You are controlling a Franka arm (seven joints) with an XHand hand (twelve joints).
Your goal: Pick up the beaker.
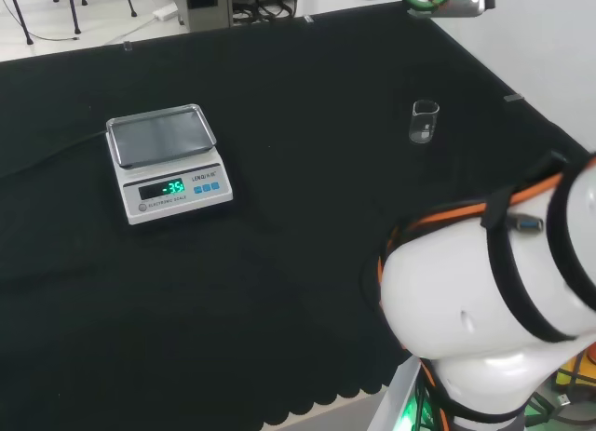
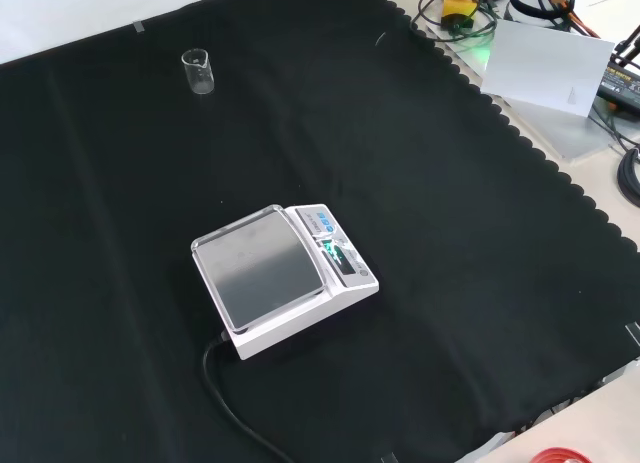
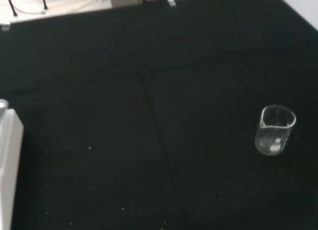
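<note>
Heads up: you can't tell whether the hand's open or closed from these shots, so places relative to it are limited to what the wrist camera looks at

Beaker (image 1: pixel 424 121) stands upright on the black cloth (image 1: pixel 307 198), small, clear, looks empty, spout visible at the rim. Nothing touches it. In the wrist view it sits (image 3: pixel 275 130) out ahead of the palm camera, off to one side, bare cloth all round it

Edges: in the front view the beaker (image 2: pixel 198 71) is near the far cloth edge, upper left, so you have little margin beyond it there. In the head view it's right of centre, with the cloth's right edge running diagonally not far past it. Near edge of the cloth is scalloped and well apart from the beaker

Open room: wide stretch of bare cloth between beaker and everything else

Other stuff: the scale (image 1: pixel 169 161), white with a steel pan and lit display, stands well apart from the beaker, left in the head view, centre in the front view (image 2: pixel 282 277). Its corner shows in the wrist view (image 3: pixel 7 165), on the opposite side from the beaker. Black cable (image 2: pixel 235 408) runs from the scale toward the near edge in the front view, away from the beaker

White arm link (image 1: pixel 494 310) fills the lower right of the head view, nearer the camera than the beaker
</note>
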